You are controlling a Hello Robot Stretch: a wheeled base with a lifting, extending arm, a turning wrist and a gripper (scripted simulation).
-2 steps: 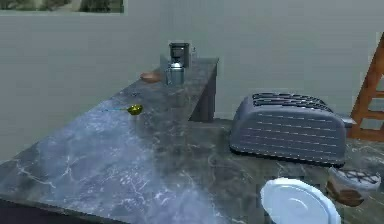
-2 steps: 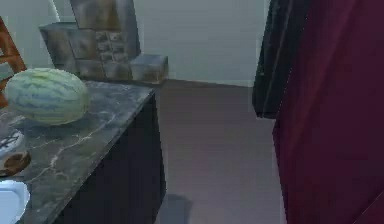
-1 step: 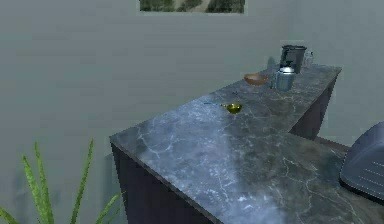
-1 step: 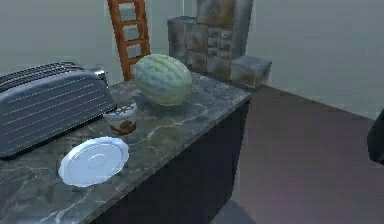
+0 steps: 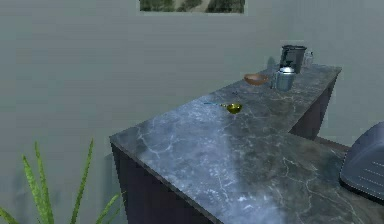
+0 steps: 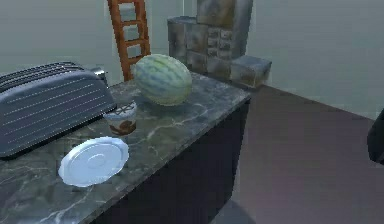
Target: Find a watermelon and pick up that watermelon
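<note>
A pale green, faintly striped watermelon (image 6: 163, 80) lies on the dark marble counter (image 6: 200, 115) in the arm side view, near the counter's far end. Just left of and in front of it stands a small glass jar (image 6: 122, 118) with dark contents.
A large grey toaster (image 6: 50, 103) and a white plate (image 6: 94, 160) sit on the counter's left. Behind it stand a wooden ladder (image 6: 128, 35) and stone blocks (image 6: 215, 45). The forward view has the L-shaped counter (image 5: 230, 150), a small yellowish bowl (image 5: 233, 107), a kettle (image 5: 292, 58) and a plant (image 5: 50, 190).
</note>
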